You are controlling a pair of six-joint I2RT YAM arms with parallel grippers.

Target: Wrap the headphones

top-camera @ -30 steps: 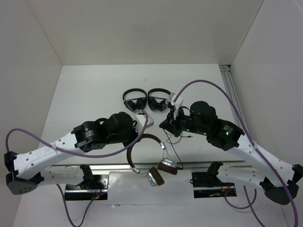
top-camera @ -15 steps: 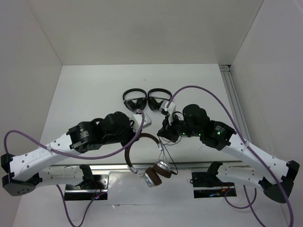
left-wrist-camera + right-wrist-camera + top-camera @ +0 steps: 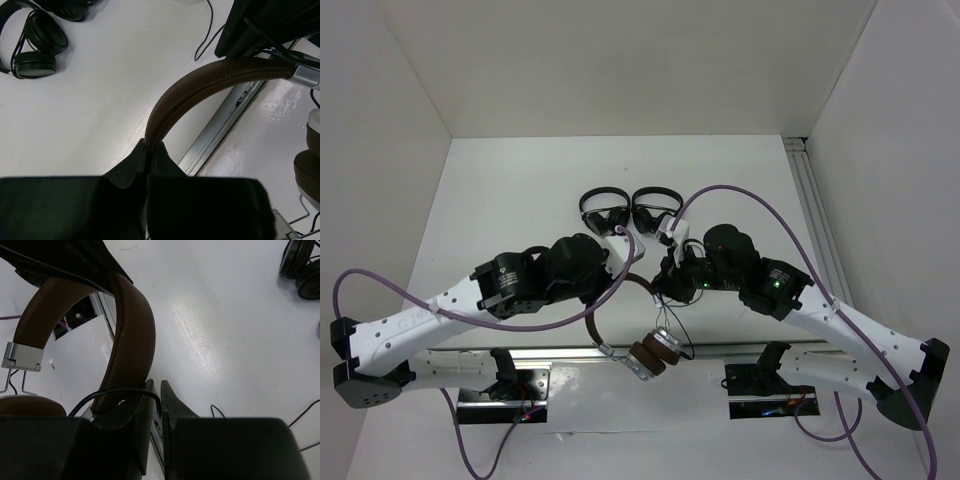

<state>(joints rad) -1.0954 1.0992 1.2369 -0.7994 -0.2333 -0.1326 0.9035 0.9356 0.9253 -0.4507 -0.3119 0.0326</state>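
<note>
The headphones hang in the air between my two arms. Their brown headband (image 3: pixel 616 303) arches down to the silver cups and brown pads (image 3: pixel 655 353) near the table's front rail. My left gripper (image 3: pixel 624 273) is shut on the headband (image 3: pixel 210 80), pinching its middle between the fingertips (image 3: pixel 136 159). My right gripper (image 3: pixel 664 284) is shut on the thin dark cable (image 3: pixel 115 391), which arcs over the left finger into the closed jaws, right beside the headband (image 3: pixel 131 340). A silver slider (image 3: pixel 22 358) and a brown pad (image 3: pixel 30 407) show lower left in the right wrist view.
Two small all-black headphones (image 3: pixel 605 212) (image 3: pixel 656 210) lie side by side behind the grippers; they also show in the left wrist view (image 3: pixel 35 47). An aluminium rail (image 3: pixel 550 352) runs along the front edge. White walls enclose the table on three sides.
My right gripper has moved left and nearer, close up to the headband. The ear cups have swung left and drawn together under the headband. My left gripper has kept its hold.
</note>
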